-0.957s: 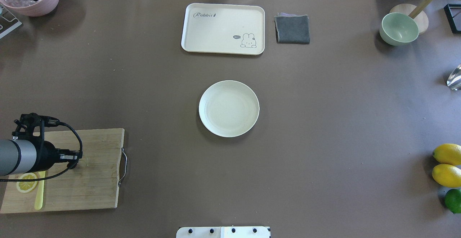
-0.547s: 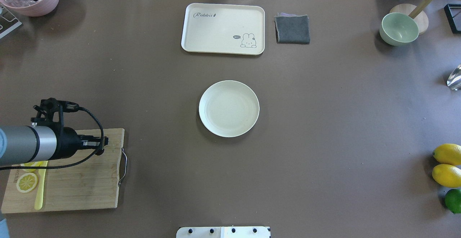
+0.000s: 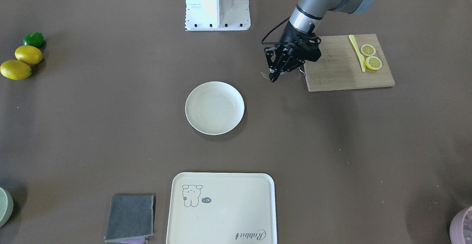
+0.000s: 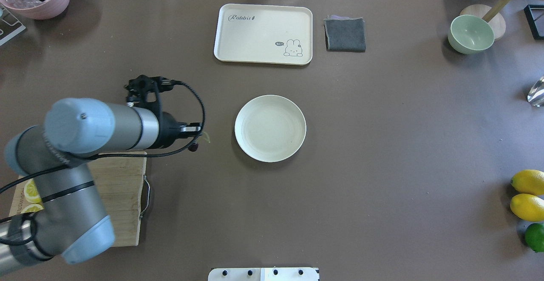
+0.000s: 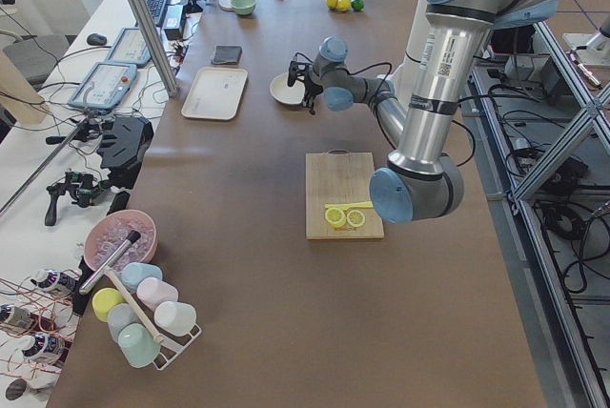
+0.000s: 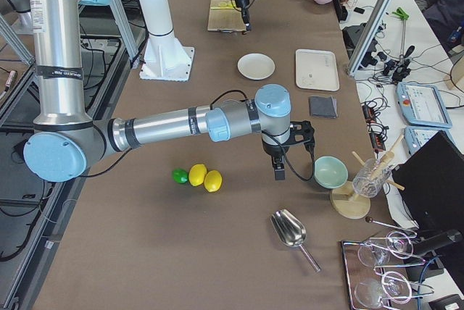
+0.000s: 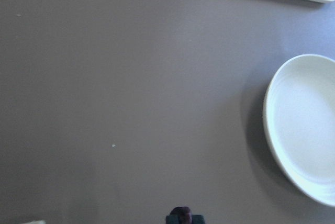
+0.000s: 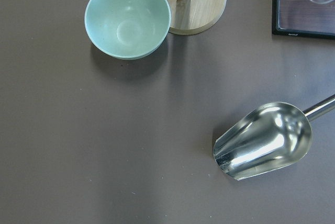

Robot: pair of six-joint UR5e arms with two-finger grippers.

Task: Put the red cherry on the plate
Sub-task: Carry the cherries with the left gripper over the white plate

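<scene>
Clamping tiny dark-maroon red cherry (image 7: pixel 181 213) in left gripper (image 3: pixel 273 77), short of round cream-white plate (image 4: pixel 270 128) at desk (image 4: pixel 382 166) centre; risks slipping free early from so slight a hold.

Brought the left gripper (image 4: pixel 196 138) much closer to the plate (image 4: pixel 270 128): well apart from it a second ago, near its rim now, on the robot's left side of it, not touching. Brought along the red cherry (image 4: pixel 194 147), pinched in the jaws, pale stem pointing toward the plate. Reached out farther with the left arm (image 4: pixel 85 130) as well. Shows elbow and upper link in the overhead view now, covers part of the cutting board (image 4: pixel 125 196) there, hides most of the lemon slices (image 4: pixel 28 191) and all of the yellow knife (image 3: pixel 356 50).
</scene>
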